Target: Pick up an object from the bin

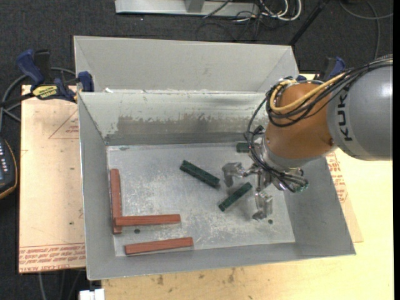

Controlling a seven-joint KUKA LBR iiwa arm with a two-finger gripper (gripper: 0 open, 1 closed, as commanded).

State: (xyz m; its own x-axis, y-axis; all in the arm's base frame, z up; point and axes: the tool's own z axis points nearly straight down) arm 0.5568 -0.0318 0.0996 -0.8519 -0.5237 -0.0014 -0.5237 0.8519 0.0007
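My gripper (248, 191) hung wide open, gripping nothing, fingers either side of the right-hand green bar (232, 199). I judged it best to centre across the bar's narrow width before closing.

on the left you had one reddish-brown bar (115, 200) lying flat, running front to back. a second reddish-brown bar (150, 220) lay crosswise, its left end touching the first near its front end, like an l. a third reddish-brown bar (159, 245) lay just in front, apart. a dark green bar (200, 173) lay slanted near the middle.
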